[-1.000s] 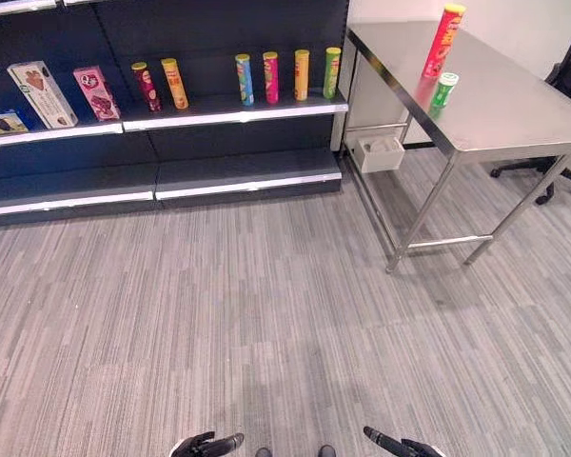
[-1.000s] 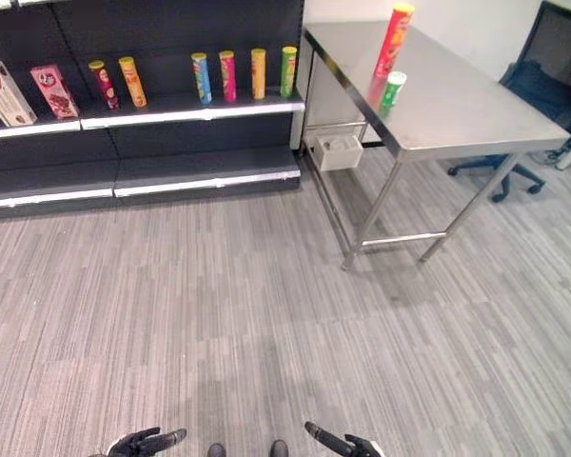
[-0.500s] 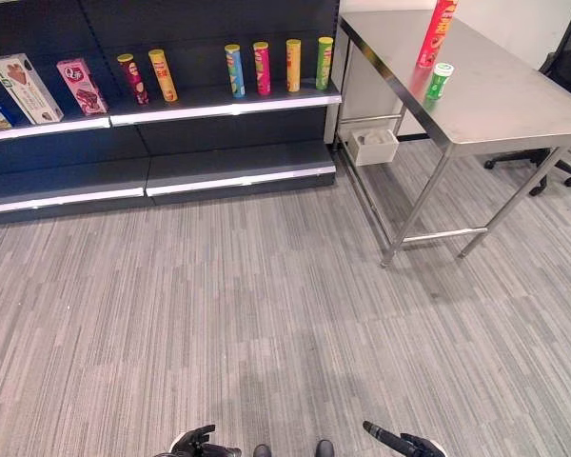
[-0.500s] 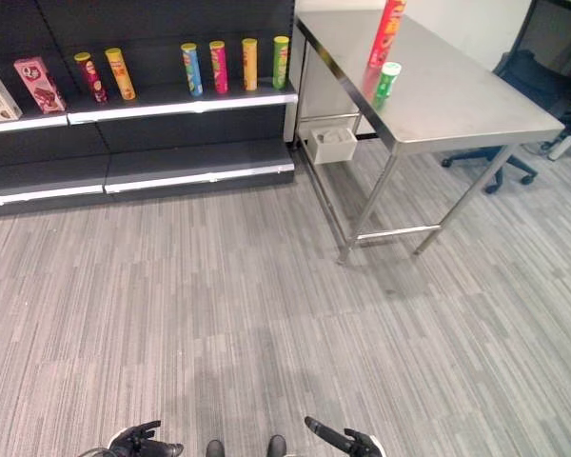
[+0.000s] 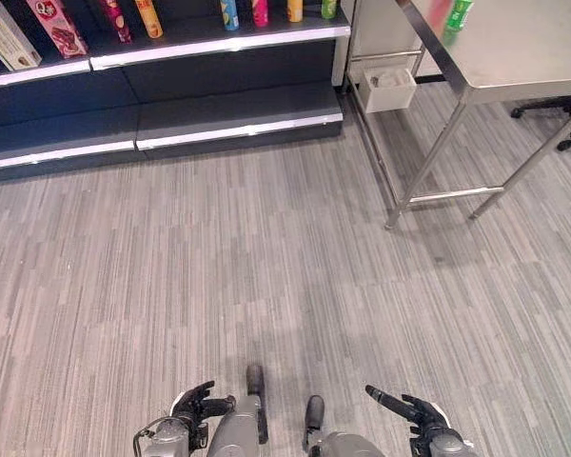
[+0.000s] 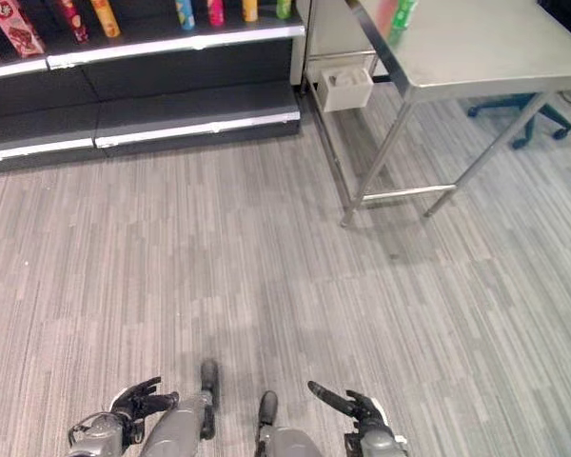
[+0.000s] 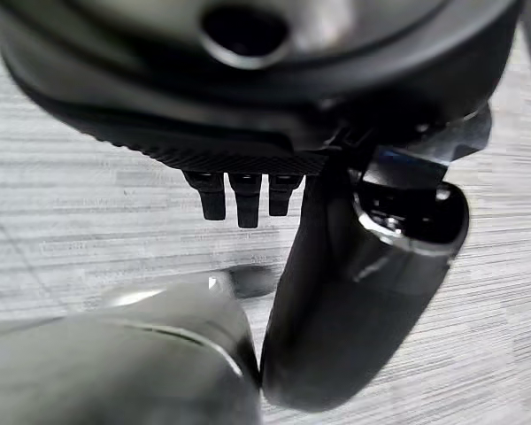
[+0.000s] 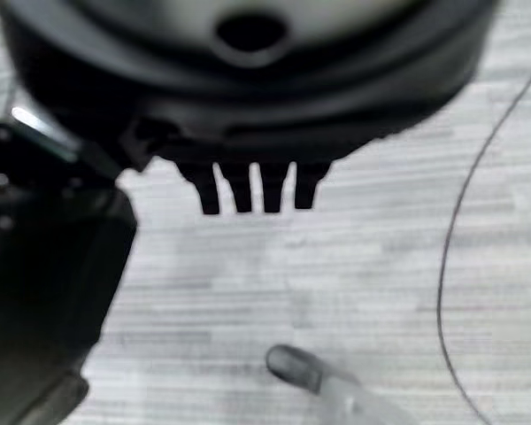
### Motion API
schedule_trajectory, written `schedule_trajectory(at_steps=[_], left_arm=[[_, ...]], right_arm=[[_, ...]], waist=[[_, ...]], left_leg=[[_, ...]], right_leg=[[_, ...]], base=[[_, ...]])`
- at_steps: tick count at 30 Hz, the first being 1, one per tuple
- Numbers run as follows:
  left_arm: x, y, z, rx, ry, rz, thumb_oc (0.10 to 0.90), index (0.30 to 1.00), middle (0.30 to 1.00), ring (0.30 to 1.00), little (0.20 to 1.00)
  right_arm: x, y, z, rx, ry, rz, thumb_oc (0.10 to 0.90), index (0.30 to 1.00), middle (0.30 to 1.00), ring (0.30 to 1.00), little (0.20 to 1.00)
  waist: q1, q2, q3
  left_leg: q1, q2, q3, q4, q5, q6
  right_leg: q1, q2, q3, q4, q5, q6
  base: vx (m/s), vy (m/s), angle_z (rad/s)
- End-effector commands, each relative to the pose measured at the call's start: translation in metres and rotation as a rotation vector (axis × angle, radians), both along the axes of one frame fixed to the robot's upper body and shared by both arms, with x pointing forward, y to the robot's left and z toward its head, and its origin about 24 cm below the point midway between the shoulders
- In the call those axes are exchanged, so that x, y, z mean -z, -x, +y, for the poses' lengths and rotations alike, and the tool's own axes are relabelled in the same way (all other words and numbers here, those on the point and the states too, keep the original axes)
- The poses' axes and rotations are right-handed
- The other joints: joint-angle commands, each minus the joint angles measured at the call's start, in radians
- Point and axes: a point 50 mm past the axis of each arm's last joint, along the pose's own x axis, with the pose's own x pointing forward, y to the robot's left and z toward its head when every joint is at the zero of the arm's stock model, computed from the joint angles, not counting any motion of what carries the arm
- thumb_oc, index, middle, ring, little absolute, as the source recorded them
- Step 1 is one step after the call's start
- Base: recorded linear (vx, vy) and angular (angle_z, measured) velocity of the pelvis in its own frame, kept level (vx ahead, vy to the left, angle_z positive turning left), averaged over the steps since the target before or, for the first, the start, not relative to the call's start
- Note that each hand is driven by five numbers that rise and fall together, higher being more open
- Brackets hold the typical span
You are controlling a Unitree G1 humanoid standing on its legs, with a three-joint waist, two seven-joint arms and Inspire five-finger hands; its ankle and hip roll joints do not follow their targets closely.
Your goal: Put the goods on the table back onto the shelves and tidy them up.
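In the left eye view, the left hand [image 5: 192, 404] and right hand [image 5: 411, 413] hang low over grey striped carpet [image 5: 266, 267], both empty with fingers loosely straight. A green can [image 5: 459, 12] stands on the smooth steel surface [image 5: 514, 48], far ahead to the right. Tall round cans [image 5: 230, 11] and flat boxes [image 5: 48, 24] line the dark shelf [image 5: 209, 43].

The right eye view shows a white bin [image 6: 345, 88] under the surface.

In the left wrist view, short fingers [image 7: 239, 197] hang straight over carpet.

The right wrist view shows the same relaxed fingers [image 8: 248, 190].
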Motion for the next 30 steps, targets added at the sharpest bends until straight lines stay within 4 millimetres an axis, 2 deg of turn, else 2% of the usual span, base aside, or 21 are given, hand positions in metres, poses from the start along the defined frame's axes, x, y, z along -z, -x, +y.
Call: schedule_trajectory(at_steps=[1,3,5,6,8,9,10,11,12,14,15,17,18,19,20,21,22,26,28,30], left_arm=[[0.013,0.044,0.008,0.015,-0.048,0.138,0.8,0.9,0.9,0.9,0.9],[0.014,0.049,0.011,-0.003,-0.05,0.15,0.8,0.9,0.9,0.9,0.9],[0.014,0.052,0.017,-0.026,-0.064,0.157,0.8,0.9,0.9,0.9,0.9],[0.012,0.05,0.021,-0.035,-0.073,0.149,0.8,0.9,0.9,0.9,0.9],[0.01,0.046,0.023,-0.045,-0.076,0.134,0.8,0.9,0.9,0.9,0.9],[0.008,0.042,0.025,-0.041,-0.083,0.12,0.8,0.9,0.9,0.9,0.9],[0.008,0.04,0.025,-0.041,-0.081,0.114,0.8,0.9,0.9,0.9,0.9],[0.006,0.036,0.025,-0.043,-0.083,0.099,0.8,0.9,0.9,0.9,0.9],[0.004,0.032,0.026,-0.032,-0.094,0.092,0.8,0.9,0.9,0.9,0.9],[0.002,0.029,0.027,-0.021,-0.104,0.08,0.8,0.9,0.9,0.9,0.9],[0.001,0.026,0.027,-0.013,-0.109,0.07,0.8,0.9,0.9,0.9,0.9],[-0.001,0.021,0.027,0.006,-0.118,0.053,0.8,0.9,0.9,0.9,0.9],[-0.003,0.015,0.026,0.038,-0.126,0.039,0.8,0.9,0.9,0.9,0.9],[-0.003,0.015,0.026,0.038,-0.126,0.039,0.8,0.9,0.9,0.9,0.9],[-0.004,0.011,0.026,0.041,-0.134,0.032,0.8,0.9,0.9,0.9,0.9],[-0.007,0.006,0.028,0.054,-0.153,0.02,0.8,0.9,0.9,0.9,0.9],[-0.007,0.003,0.028,0.064,-0.158,0.018,0.8,0.9,0.9,0.9,0.9],[-0.007,0.003,0.026,0.077,-0.163,0.014,0.8,0.9,0.9,0.9,0.9],[-0.006,0.005,0.026,0.081,-0.162,0.023,0.8,0.9,0.9,0.9,0.9],[-0.004,0.007,0.023,0.09,-0.157,0.031,0.8,0.9,0.9,0.9,0.9]], right_arm=[[-0.009,0.002,-0.019,-0.017,0.068,-0.054,0.8,0.9,0.9,0.9,0.9],[-0.007,0.004,-0.015,-0.037,0.06,-0.043,0.8,0.9,0.9,0.9,0.9],[-0.006,0.001,-0.009,-0.057,0.044,-0.042,0.8,0.9,0.9,0.9,0.9],[-0.004,0.002,-0.005,-0.063,0.026,-0.034,0.8,0.9,0.9,0.9,0.9],[-0.004,0.0,-0.002,-0.067,0.017,-0.036,0.8,0.9,0.9,0.9,0.9],[-0.005,-0.003,-0.001,-0.066,0.011,-0.049,0.8,0.9,0.9,0.9,0.9],[-0.005,-0.004,-0.001,-0.065,0.009,-0.053,0.8,0.9,0.9,0.9,0.9],[-0.008,-0.008,-0.002,-0.063,0.014,-0.067,0.8,0.9,0.9,0.9,0.9],[-0.009,-0.01,0.0,-0.065,0.014,-0.077,0.8,0.9,0.9,0.9,0.9],[-0.009,-0.01,0.001,-0.044,0.009,-0.087,0.8,0.9,0.9,0.9,0.9],[-0.008,-0.008,0.0,-0.031,0.006,-0.087,0.8,0.9,0.9,0.9,0.9],[-0.01,-0.008,-0.003,-0.017,0.012,-0.094,0.8,0.9,0.9,0.9,0.9],[-0.01,-0.007,-0.007,0.002,0.022,-0.091,0.8,0.9,0.9,0.9,0.9],[-0.01,-0.007,-0.007,0.002,0.022,-0.091,0.8,0.9,0.9,0.9,0.9],[-0.01,-0.007,-0.009,0.019,0.022,-0.094,0.8,0.9,0.9,0.9,0.9],[-0.009,-0.002,-0.013,0.055,0.023,-0.082,0.8,0.9,0.9,0.9,0.9],[-0.007,0.001,-0.013,0.063,0.023,-0.069,0.8,0.9,0.9,0.9,0.9],[-0.003,0.012,-0.016,0.066,0.034,-0.024,0.8,0.9,0.9,0.9,0.9],[0.0,0.019,-0.018,0.069,0.039,0.002,0.8,0.9,0.9,0.9,0.9],[0.001,0.023,-0.021,0.068,0.042,0.017,0.8,0.9,0.9,0.9,0.9]], waist=[[0.05,-0.013,-0.097],[0.057,-0.007,-0.119],[0.069,-0.034,-0.147],[0.078,-0.049,-0.165],[0.081,-0.055,-0.168],[0.077,-0.061,-0.157],[0.072,-0.053,-0.149],[0.062,-0.04,-0.129],[0.047,-0.029,-0.114],[0.033,-0.004,-0.099],[0.022,-0.001,-0.092],[0.011,-0.001,-0.08],[-0.006,-0.002,-0.071],[-0.007,0.0,-0.07],[-0.018,-0.007,-0.063],[-0.038,-0.02,-0.061],[-0.051,-0.026,-0.063],[-0.064,-0.029,-0.062],[-0.065,-0.042,-0.073],[-0.071,-0.041,-0.092]], left_leg=[[-0.066,-0.031,0.002,0.019,0.072,0.077],[-0.037,-0.027,0.008,0.019,0.128,0.079],[-0.005,-0.043,0.028,0.019,0.119,0.095],[0.031,-0.06,0.041,0.019,0.097,0.118],[0.07,-0.082,0.046,0.019,0.061,0.143],[0.096,-0.104,0.052,0.019,0.037,0.166],[0.116,-0.107,0.05,0.019,0.028,0.176],[0.148,-0.111,0.053,0.019,0.011,0.195],[0.177,-0.112,0.057,0.019,-0.01,0.207],[0.219,-0.101,0.066,0.019,-0.044,0.214],[0.241,-0.103,0.067,0.019,-0.061,0.211],[0.272,-0.1,0.079,0.019,-0.093,0.2],[0.298,-0.095,0.086,0.019,-0.115,0.181],[0.299,-0.093,0.085,0.019,-0.115,0.18],[0.317,-0.096,0.084,0.019,-0.128,0.17],[0.342,-0.101,0.077,0.019,-0.151,0.154],[0.351,-0.099,0.072,0.019,-0.156,0.147],[0.396,-0.087,0.065,0.019,-0.184,0.13],[0.427,-0.096,0.056,0.019,-0.207,0.125],[0.453,-0.072,0.049,0.019,-0.218,0.111]], right_leg=[[0.124,-0.057,0.027,0.015,-0.119,0.152],[0.149,-0.063,0.047,0.015,-0.136,0.159],[0.172,-0.101,0.057,0.015,-0.135,0.176],[0.162,-0.141,0.062,0.083,-0.127,0.198],[0.111,-0.172,0.067,0.224,-0.1,0.225],[0.072,-0.194,0.076,0.337,-0.039,0.247],[0.026,-0.204,0.075,0.438,-0.004,0.247],[-0.046,-0.215,0.077,0.564,0.083,0.247],[-0.085,-0.226,0.056,0.642,0.132,0.241],[-0.164,-0.268,0.002,0.746,0.128,0.237],[-0.183,-0.299,-0.048,0.722,0.097,0.229],[-0.198,-0.333,-0.138,0.584,0.058,0.224],[-0.21,-0.333,-0.195,0.384,0.062,0.232],[-0.206,-0.331,-0.197,0.379,0.064,0.232],[-0.218,-0.315,-0.195,0.261,0.094,0.246],[-0.237,-0.299,-0.172,0.101,0.159,0.282],[-0.262,-0.299,-0.157,0.05,0.186,0.296],[-0.288,-0.308,-0.123,0.015,0.228,0.317],[-0.267,-0.321,-0.141,0.015,0.256,0.315],[-0.245,-0.313,-0.153,0.019,0.258,0.308]], base=[[0.51,0.169,-0.23],[0.4,0.19,-0.53],[0.46,0.233,-0.89],[0.47,0.257,-0.74],[0.35,0.24,-0.45],[0.23,0.223,-0.3],[0.17,0.239,-0.09],[0.14,0.231,0.12],[0.15,0.236,0.19],[0.22,0.192,0.17],[0.27,0.098,0.07],[0.32,-0.044,0.0],[0.27,-0.096,0.0],[0.28,-0.132,0.11],[0.29,-0.143,0.2],[0.38,-0.188,0.21],[0.28,-0.137,0.16],[0.23,-0.124,0.19],[0.27,-0.168,-0.03],[0.35,-0.264,-0.1]])
